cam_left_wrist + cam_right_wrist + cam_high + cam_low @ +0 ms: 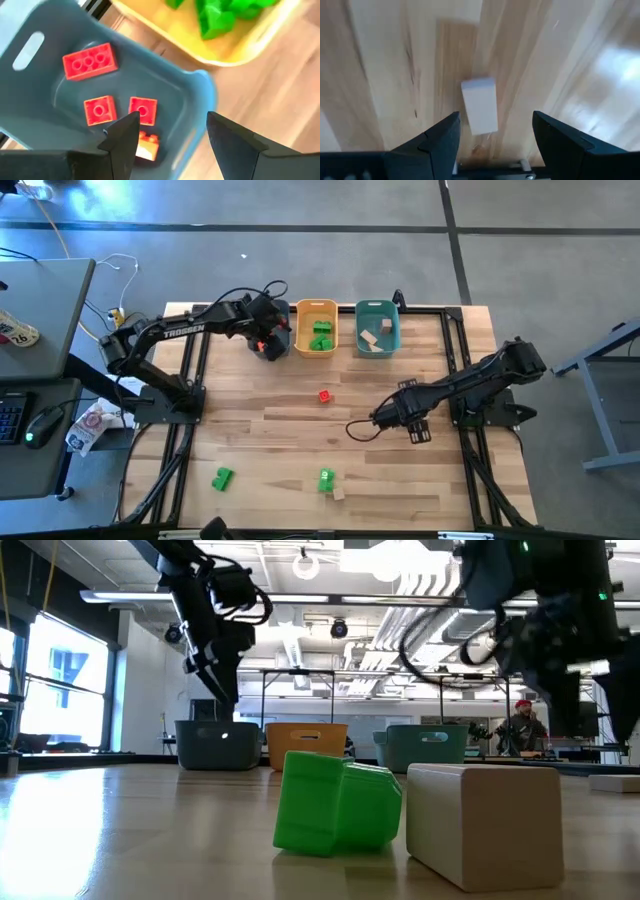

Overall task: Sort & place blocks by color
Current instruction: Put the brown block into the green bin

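Light: I'm seeing bright ceiling strips and a glaring window (pixel 60 675).
Glare: sheen across my table (pixel 120 830).
Blur: right wrist view soft, near blocks fuzzy.

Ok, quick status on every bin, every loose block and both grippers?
Blue-grey bin: holds red blocks.
Yellow bin: holds green blocks.
Teal bin: holds tan blocks.
Red block: loose, mid-table.
Green blocks: loose, near edge.
Tan block: loose, under right gripper.
Left gripper: open, empty, over blue-grey bin.
Right gripper: open.
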